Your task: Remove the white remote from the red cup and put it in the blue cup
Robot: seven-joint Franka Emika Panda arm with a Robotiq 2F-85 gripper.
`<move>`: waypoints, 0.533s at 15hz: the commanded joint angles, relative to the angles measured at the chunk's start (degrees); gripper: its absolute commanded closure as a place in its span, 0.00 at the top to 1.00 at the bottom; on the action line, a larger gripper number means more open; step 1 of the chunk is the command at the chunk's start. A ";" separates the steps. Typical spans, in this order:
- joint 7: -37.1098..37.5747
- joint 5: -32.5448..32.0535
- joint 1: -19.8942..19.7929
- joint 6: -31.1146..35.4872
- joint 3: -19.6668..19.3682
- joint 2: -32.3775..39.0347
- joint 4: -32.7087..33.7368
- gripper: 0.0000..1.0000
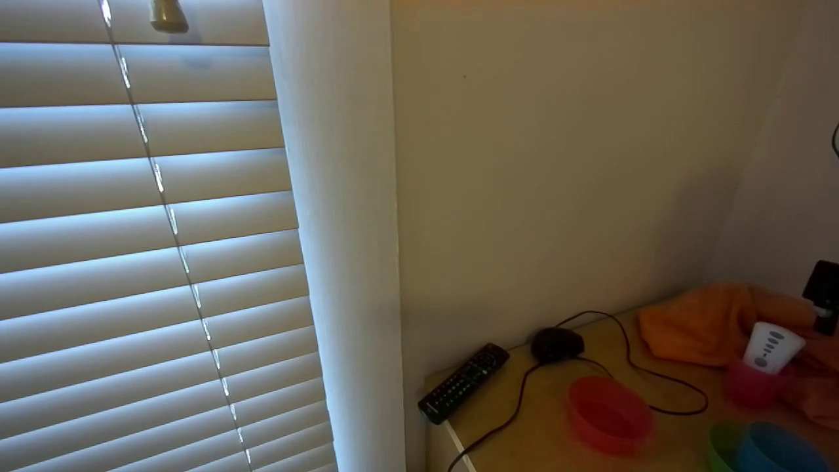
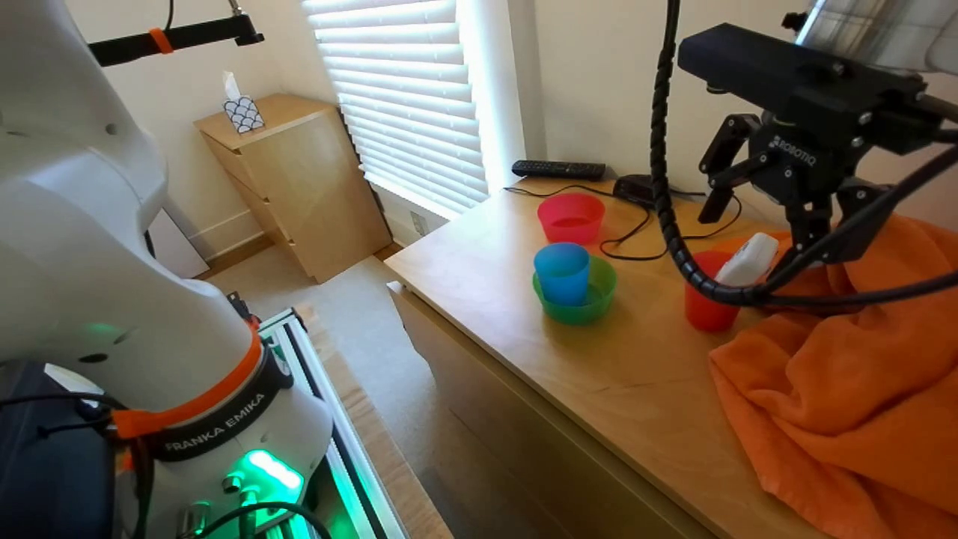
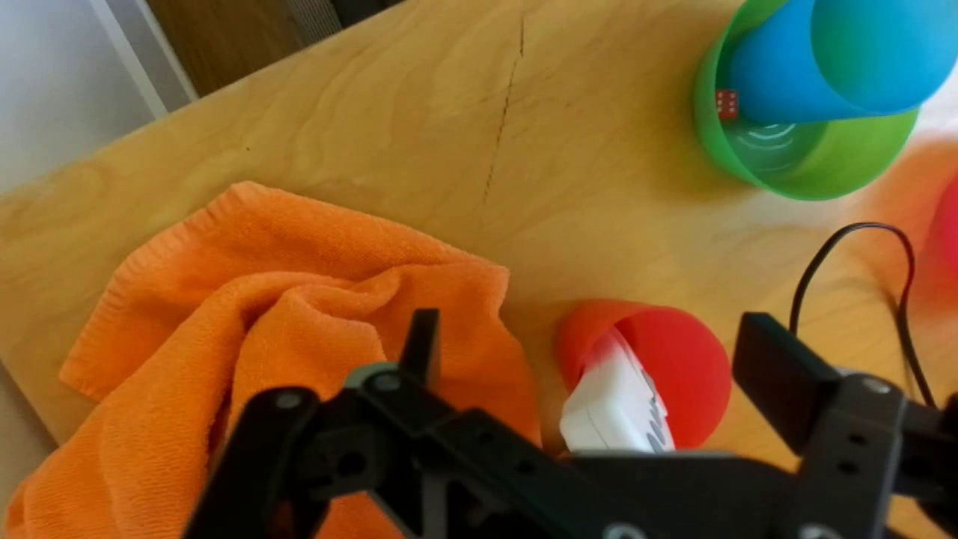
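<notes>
Blinds (image 1: 78, 242) are glowing like crazy here, and all the action's on the wooden dresser (image 2: 644, 359). From where I'm standing, the remote (image 2: 748, 260) is in the red cup (image 2: 707, 307), which stands upright, and it's slumped against the rim with its top end poking out toward the towel (image 2: 861, 359). Makes sense tbh: it looks too long for the cup, so it leans, and that leaves a decent bit to grab. The gripper (image 3: 587, 337) is up above with its fingers (image 3: 778, 374) spread wide and nothing in its grasp. In the wrist view they sit out to either side of the cup, I'd guess so they can come down around that loose end. So my read is the pick hasn't happened yet and this is the setup for it. I'd be a little wary of the towel, since it's bunched just beside the cup on the side the remote leans to, and a finger could snag it. The blue cup (image 2: 561, 273) is well apart, standing mouth up inside the green bowl (image 2: 602, 288). No clue why it's parked in there, but it might wobble, so I'd lower the remote in gently rather than let it fall.
</notes>
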 commanded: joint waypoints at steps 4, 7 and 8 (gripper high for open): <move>-1.42 5.09 -2.56 5.03 2.59 2.62 2.45 1.00; -11.35 1.90 -3.35 3.58 3.55 1.10 1.29 1.00; -14.42 1.75 -3.55 3.62 3.93 0.37 0.53 1.00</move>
